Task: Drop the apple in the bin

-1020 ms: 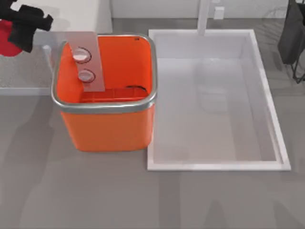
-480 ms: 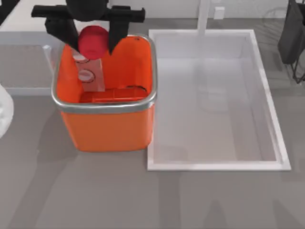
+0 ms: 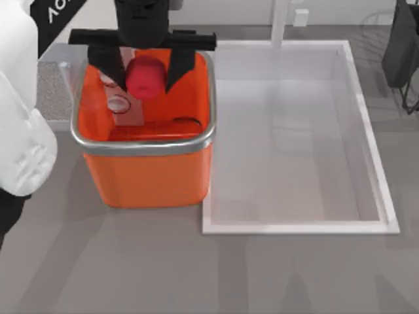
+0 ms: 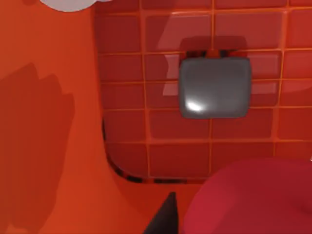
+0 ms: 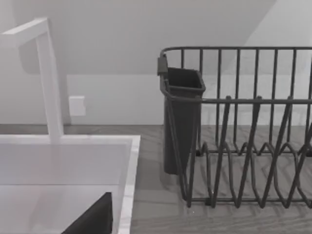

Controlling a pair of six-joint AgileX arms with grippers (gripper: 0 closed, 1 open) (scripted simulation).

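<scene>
The apple (image 3: 145, 76) hangs above the open mouth of the bin (image 3: 147, 176), toward its far side, pinched between the two dark fingers (image 3: 108, 64) of the left gripper (image 3: 145, 72); the fingers press against the fruit on either side, so the gripper is clamped on it and the apple touches nothing else; in the left wrist view the apple (image 4: 253, 197) bulges red in the near corner, with one dark fingertip (image 4: 163, 219) beside it, and below it lies the bin's ribbed orange floor (image 4: 146, 126) with a grey square plate (image 4: 215, 87) set in it; the bin itself stands on the grey table (image 3: 131, 268) at the top view's left half, its silver rim (image 3: 141, 144) running round the rounded corners, and a grey panel (image 3: 124, 101) with two round buttons leans against its inner far wall, partly behind the gripper; the left arm's white casing (image 3: 19, 118) fills the left edge of the top view; just to the right of the bin, touching or nearly touching its side, sits the shallow white tray (image 3: 366, 131); a white upright post (image 3: 280, 23) rises at the tray's far edge; the right arm is parked at the far right, near a dark wire rack (image 5: 243, 141) with a dark cup-like holder (image 5: 181, 117) on its end; whether the right gripper's fingers are open or closed cannot be told.
</scene>
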